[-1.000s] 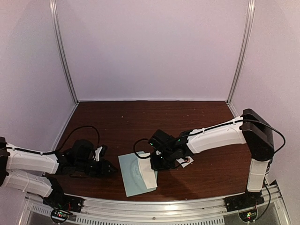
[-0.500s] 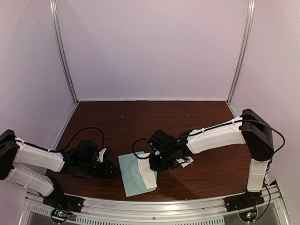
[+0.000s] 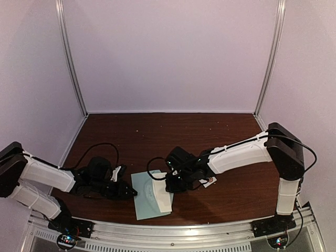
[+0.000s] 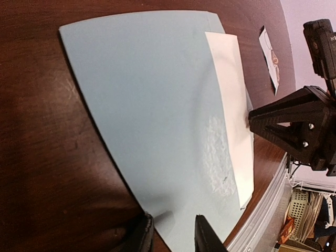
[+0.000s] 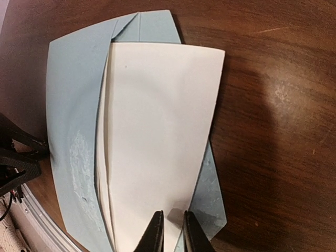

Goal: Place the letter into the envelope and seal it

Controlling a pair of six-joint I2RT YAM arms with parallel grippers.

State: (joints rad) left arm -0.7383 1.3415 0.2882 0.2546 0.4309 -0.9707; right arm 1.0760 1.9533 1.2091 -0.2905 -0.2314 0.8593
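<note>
The pale teal envelope [image 3: 147, 198] [image 4: 152, 105] [image 5: 71, 105] lies flat near the table's front edge, its pointed flap opened out under the letter. The white folded letter [image 3: 163, 193] [image 4: 231, 100] [image 5: 157, 136] lies on the envelope's right half. My left gripper [image 3: 130, 192] [image 4: 171, 233] is low at the envelope's left edge. Its jaws are open, one finger on the wood and one over the paper. My right gripper [image 3: 169, 185] [image 5: 174, 231] has its tips down on the letter's right edge, jaws only narrowly open. Nothing is pinched between them.
A small white sticker strip [image 3: 209, 181] [image 4: 270, 60] lies on the brown table just right of the right gripper. The table's metal front rail [image 3: 173, 228] runs close below the envelope. White booth walls stand at the back and sides.
My left arm has reached right until its gripper met the envelope's left edge. Both pairs of jaws have narrowed. Envelope and letter have slid slightly toward the front left.
</note>
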